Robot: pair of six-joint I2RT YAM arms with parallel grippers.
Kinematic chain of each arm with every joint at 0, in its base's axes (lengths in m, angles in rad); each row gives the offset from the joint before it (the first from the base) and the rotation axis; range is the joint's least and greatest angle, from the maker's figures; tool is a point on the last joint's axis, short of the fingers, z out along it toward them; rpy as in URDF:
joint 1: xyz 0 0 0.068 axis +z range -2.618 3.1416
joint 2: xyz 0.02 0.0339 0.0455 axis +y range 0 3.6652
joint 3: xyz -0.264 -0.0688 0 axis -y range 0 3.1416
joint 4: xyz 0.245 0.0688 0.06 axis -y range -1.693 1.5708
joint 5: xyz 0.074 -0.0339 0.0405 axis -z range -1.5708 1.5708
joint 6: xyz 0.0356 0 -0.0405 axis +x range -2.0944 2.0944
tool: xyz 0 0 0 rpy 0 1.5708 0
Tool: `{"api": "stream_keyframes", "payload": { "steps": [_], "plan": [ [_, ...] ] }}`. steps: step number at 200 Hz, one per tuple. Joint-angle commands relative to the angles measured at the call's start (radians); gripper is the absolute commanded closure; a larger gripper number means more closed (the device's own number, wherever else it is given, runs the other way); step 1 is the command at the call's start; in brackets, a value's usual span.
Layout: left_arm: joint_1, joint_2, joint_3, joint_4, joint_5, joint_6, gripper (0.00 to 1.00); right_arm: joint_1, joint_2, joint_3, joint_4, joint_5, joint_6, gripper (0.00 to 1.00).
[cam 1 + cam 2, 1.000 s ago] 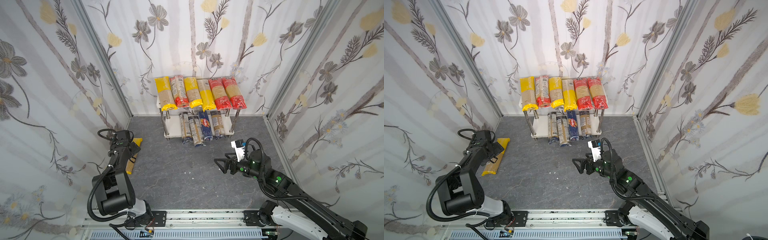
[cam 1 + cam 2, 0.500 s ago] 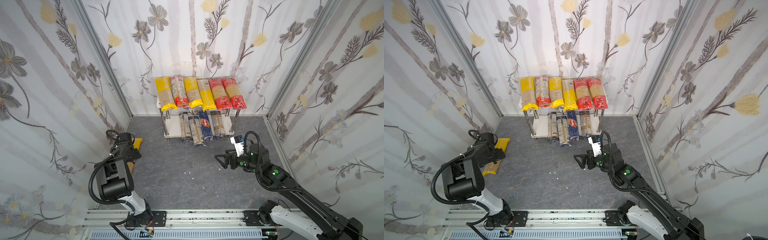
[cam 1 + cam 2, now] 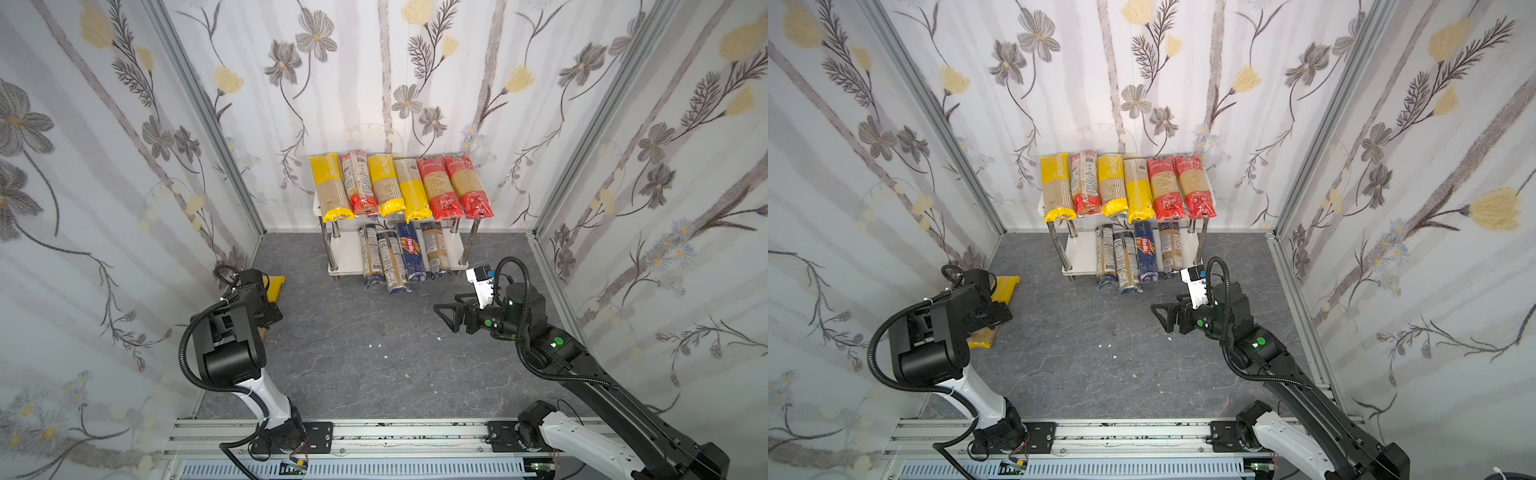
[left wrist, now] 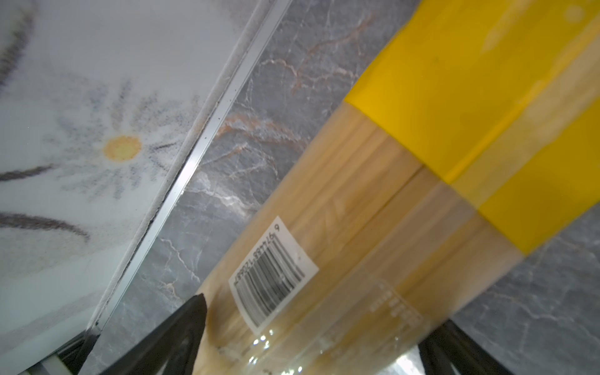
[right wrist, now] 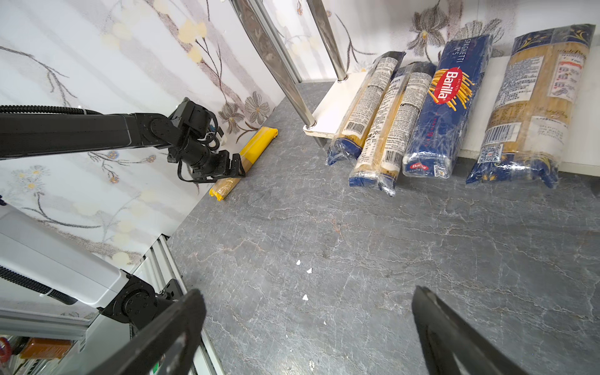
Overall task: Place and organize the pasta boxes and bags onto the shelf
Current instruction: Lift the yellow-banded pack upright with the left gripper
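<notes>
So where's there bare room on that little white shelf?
On the white two-tier shelf, the upper board is crowded: six yellow- and red-ended spaghetti bags fill it. Its lower board has a bare strip between the left chrome legs and four dark-blue-ended packs, a narrower one on their right.

Shelf (image 3: 347, 255) at back wall (image 3: 374, 83), centre. Upper-board packs (image 3: 399, 187): six abreast. Lower-board packs (image 3: 401, 255): four, overhanging front edge. Lone pack (image 3: 1005, 286) on floor (image 3: 374, 361) beside left wall (image 3: 104, 208), left gripper (image 5: 238, 167) astride it.
</notes>
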Motion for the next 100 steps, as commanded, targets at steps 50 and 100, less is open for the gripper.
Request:
{"api": "stream_keyframes", "payload": {
  "steps": [50, 100],
  "plan": [
    [0.004, 0.054, 0.005, -0.04, 0.027, -0.038, 0.56, -0.028, -0.069, -0.021, -0.005, 0.008, -0.01, 0.0],
    [-0.033, -0.019, -0.016, -0.049, 0.131, -0.07, 0.7, -0.031, -0.112, -0.05, -0.016, 0.021, 0.008, 0.0]
  ]
}}
